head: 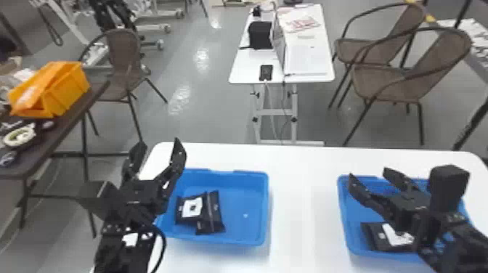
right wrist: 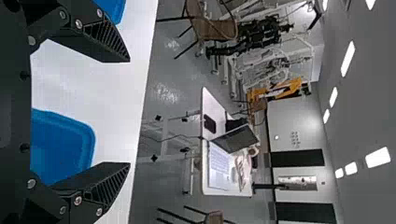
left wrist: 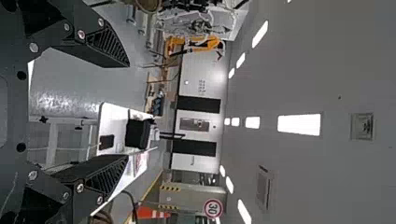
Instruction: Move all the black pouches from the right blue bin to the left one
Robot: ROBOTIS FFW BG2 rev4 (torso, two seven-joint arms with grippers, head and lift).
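L grip [head: 159, 147]: partly open, empty, up by L bin's [head: 268, 207] outer side, tips aimed fwd, well apart from R bin pouch. L bin: 2 pouches, one w/ white label [head: 187, 214], one dark [head: 215, 214], overlapping, toward bin's L side. R grip [head: 369, 173]: wide open, nothing betw. fingers, above R bin [head: 342, 207], tips toward far rim. R bin: labelled pouch [head: 375, 236] flat on floor, near side, part hidden by R arm; can't tell if another's under there. Key rel.: pouch lies below R grip & back toward robot from its tips, not ahead. Long axis looks approx. L-R, far end hidden, so unsure. R arm clearly nearer; prob. needs to pull back, tilt down, then close on pouch.
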